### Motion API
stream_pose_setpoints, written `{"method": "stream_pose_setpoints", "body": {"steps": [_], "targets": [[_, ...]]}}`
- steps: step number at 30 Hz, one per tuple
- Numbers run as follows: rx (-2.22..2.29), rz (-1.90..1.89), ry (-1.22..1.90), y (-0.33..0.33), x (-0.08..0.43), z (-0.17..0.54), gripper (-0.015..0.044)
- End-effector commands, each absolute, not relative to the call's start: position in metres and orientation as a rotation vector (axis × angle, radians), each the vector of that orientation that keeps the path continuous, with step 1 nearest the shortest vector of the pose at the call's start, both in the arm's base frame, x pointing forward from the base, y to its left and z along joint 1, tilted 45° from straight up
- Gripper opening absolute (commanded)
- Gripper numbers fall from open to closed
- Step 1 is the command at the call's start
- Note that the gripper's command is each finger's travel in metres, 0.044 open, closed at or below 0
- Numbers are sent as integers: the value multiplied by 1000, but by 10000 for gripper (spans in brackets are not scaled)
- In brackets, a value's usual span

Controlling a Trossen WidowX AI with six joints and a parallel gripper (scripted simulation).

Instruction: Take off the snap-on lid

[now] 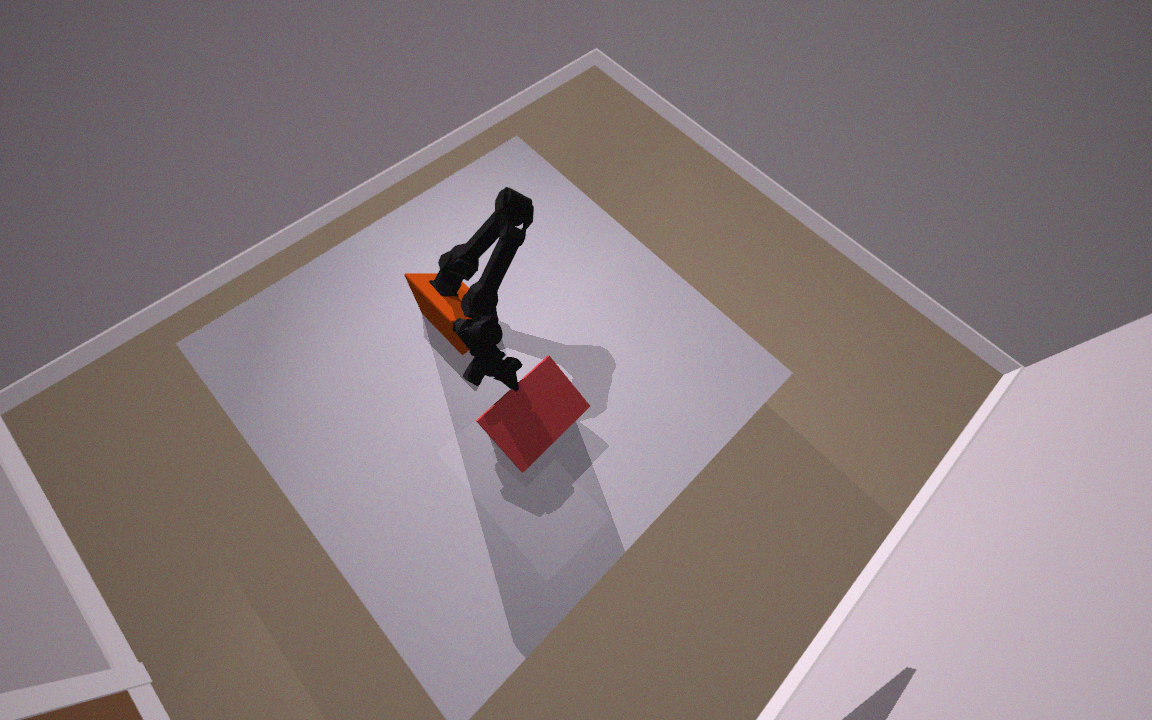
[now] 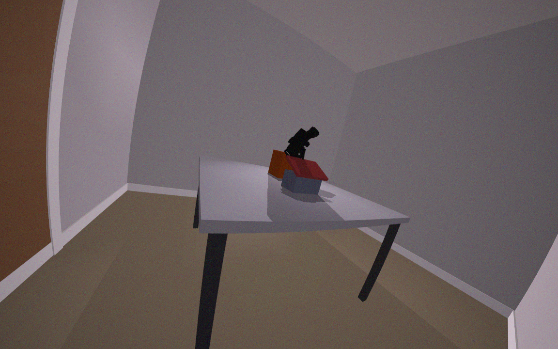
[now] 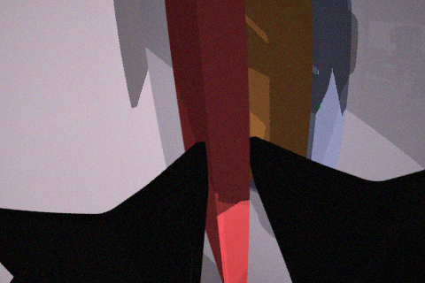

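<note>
My gripper [image 1: 516, 386] [image 3: 227, 148] is shut on one edge of the red lid [image 1: 558, 398] [image 2: 311, 169] [image 3: 226, 97], with a finger on each side of it. The lid is tilted, its edge at my gripper raised and its far side lower, over the box. The blue-grey storage box [image 2: 302, 185] [image 3: 331, 22] stands on the table below it. In the wrist view a gap between lid and box wall shows the box's brown inside [image 3: 289, 53]. The fingertips are hidden behind the lid in the exterior view. Whether the lid's far edge still touches the box is hidden.
The arm stands on an orange wedge-shaped base [image 1: 437, 304] [image 2: 276, 164] close behind the box. The pale table [image 1: 320, 358] [image 2: 229, 191] has its nearest edge in front of the box in the exterior view. Shadows of the arm and lid fall across the table.
</note>
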State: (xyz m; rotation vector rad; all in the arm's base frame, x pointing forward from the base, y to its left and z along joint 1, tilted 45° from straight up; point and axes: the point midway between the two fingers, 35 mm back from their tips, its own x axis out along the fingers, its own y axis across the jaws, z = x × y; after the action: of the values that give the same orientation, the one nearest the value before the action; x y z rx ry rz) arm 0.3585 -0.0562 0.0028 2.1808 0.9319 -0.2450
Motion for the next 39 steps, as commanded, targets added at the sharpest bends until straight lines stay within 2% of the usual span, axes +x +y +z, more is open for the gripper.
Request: {"method": "stream_pose_setpoints", "body": {"steps": [1, 39], "targets": [[2171, -229, 915, -64, 363, 11, 0], [2169, -231, 915, -96, 365, 44, 0]]}}
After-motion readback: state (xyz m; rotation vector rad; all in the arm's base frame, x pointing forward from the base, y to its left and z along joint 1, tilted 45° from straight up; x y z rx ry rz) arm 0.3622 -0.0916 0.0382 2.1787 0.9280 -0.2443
